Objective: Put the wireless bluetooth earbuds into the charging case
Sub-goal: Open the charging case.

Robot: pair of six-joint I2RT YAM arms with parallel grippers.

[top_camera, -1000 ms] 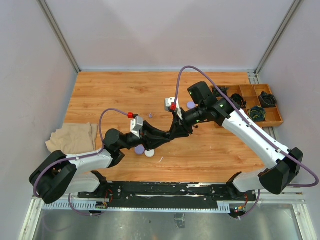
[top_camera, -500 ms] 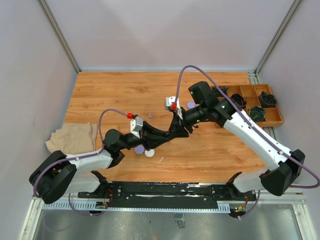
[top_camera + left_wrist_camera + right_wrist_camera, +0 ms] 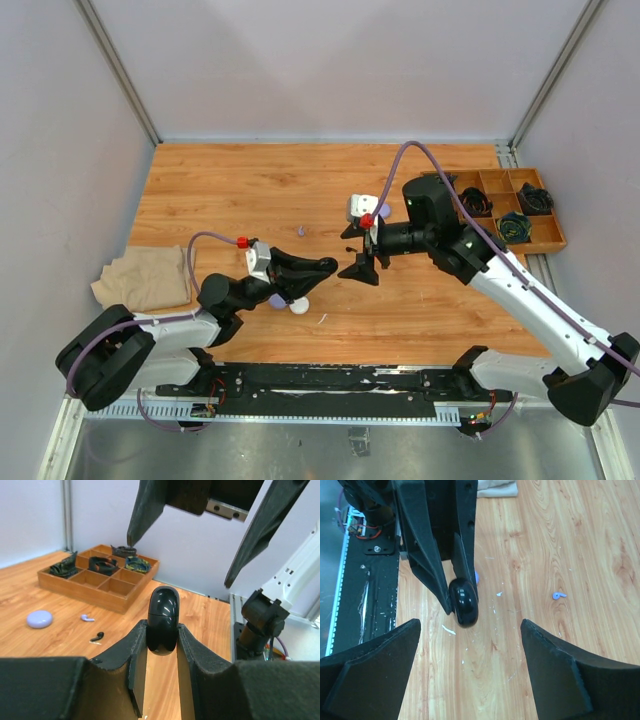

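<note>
My left gripper [image 3: 161, 631] has its jaws narrow and clamped on the glossy black puck-shaped charging case [image 3: 163, 617]. It holds the case on edge, up off the wooden table [image 3: 230, 190]. My right gripper [image 3: 178, 562] hangs just past the case, jaws wide and empty, one finger to either side without touching.

I read this as the lid-opening step. The case shows only a thin seam and looks closed. I'd bring one right finger onto that seam and lever gently while the left squeezes low. That shiny shell will likely slip or twist if I push off-centre.

The earbuds are all down on the wood. A tiny black bean-shaped earbud [image 3: 97, 637] lies near a small lavender earbud [image 3: 87, 617], just beside the round lavender case [image 3: 39, 619] in front of the compartmented wooden tray [image 3: 85, 592]. Another lavender earbud [image 3: 301, 231] lies apart, further out on the table. The black one matches this case, so I'd fetch it next.
</note>
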